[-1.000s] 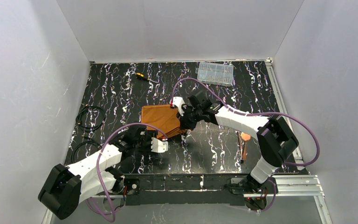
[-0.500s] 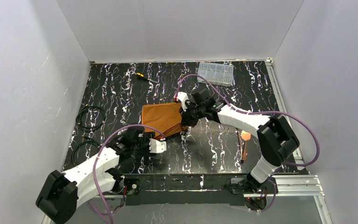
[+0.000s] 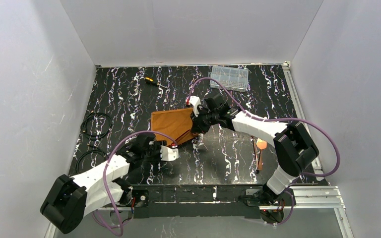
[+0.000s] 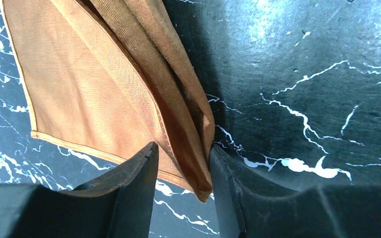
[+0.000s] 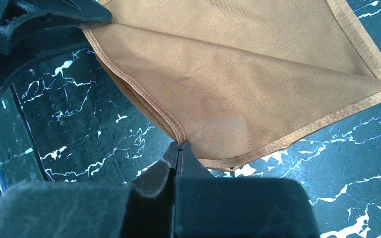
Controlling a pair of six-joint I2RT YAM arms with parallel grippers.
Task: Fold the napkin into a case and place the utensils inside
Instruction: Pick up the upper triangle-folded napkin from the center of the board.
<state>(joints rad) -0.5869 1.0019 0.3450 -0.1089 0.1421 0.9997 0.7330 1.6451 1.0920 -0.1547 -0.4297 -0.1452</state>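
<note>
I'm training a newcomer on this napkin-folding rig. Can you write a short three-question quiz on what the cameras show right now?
1. True or false: the right pincer is shut on a folded edge of the napkin.
2. Where do the utensils lie? A) tucked inside the napkin; B) on the table beside the right arm; C) held in a pincer.
3. Fill in: the left pincer has its fingers apart on either side of a napkin ____.

Key: 1 true; 2 B; 3 corner.
</note>
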